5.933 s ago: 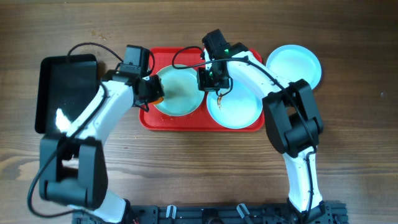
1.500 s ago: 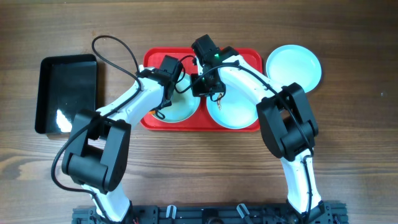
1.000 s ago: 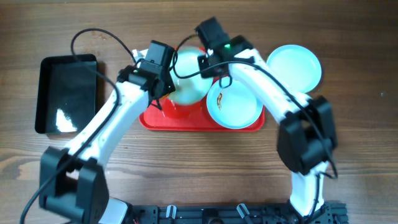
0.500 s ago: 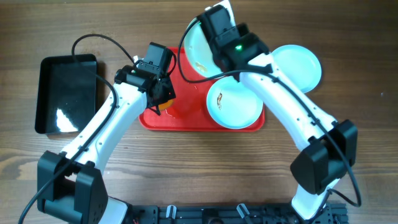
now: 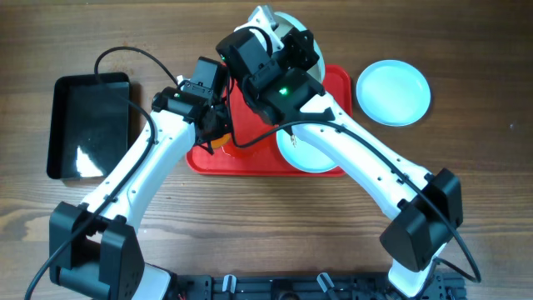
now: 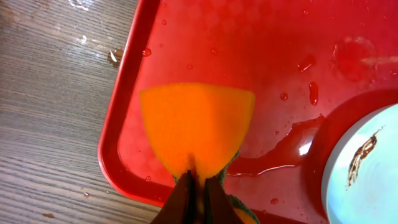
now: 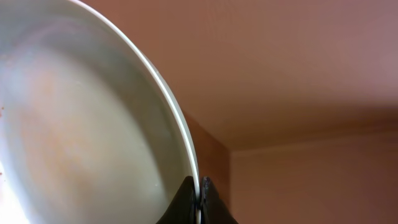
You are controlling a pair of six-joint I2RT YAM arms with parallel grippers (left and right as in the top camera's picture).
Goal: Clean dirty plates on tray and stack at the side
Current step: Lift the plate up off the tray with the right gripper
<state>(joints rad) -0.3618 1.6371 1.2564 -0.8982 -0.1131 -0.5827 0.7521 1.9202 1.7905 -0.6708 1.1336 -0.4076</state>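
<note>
While the black bin (image 5: 90,125) at the far left was left untouched, the orange sponge (image 6: 196,127) was held pinched in the closed left gripper (image 6: 198,190). It had been drawn back off the plate and was hung over the wet, bare left half of the red tray (image 6: 121,149). The lifted plate (image 7: 81,124), which had lain there a second earlier, was clamped by its rim in the right gripper (image 7: 199,194) and held tilted, high over the tray's far edge. A second plate (image 6: 367,168), its brown smear unwiped, was left on the tray's right half. Right of the tray, a third plate (image 5: 393,92) was set on the table. The lifted plate was judged wiped and bound for that one, so one wash remained.
</note>
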